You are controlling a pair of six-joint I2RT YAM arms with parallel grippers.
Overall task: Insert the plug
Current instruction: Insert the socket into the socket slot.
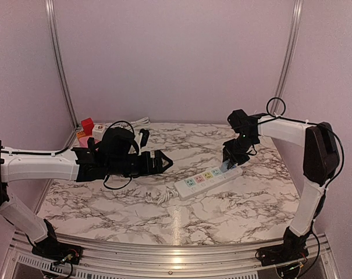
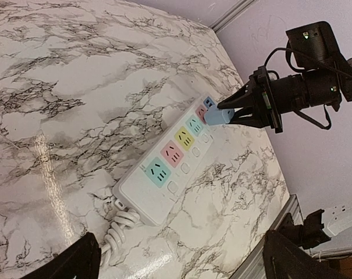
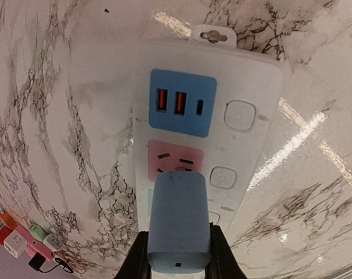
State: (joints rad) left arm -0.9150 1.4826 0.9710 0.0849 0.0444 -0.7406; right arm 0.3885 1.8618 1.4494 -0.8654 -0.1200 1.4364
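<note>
Marble table (image 1: 135,215), right hand (image 1: 227,165) clamping blue plug (image 3: 178,215), wrist view shows pink socket (image 3: 170,157) beneath, left hand (image 1: 163,163) released

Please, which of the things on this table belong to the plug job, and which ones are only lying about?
For the job:
- blue plug, held in the shut right tool
- white power strip

Lying about:
- red block and small coloured pieces, far left corner
- white cable by the back wall
- left tool, open and idle
</note>
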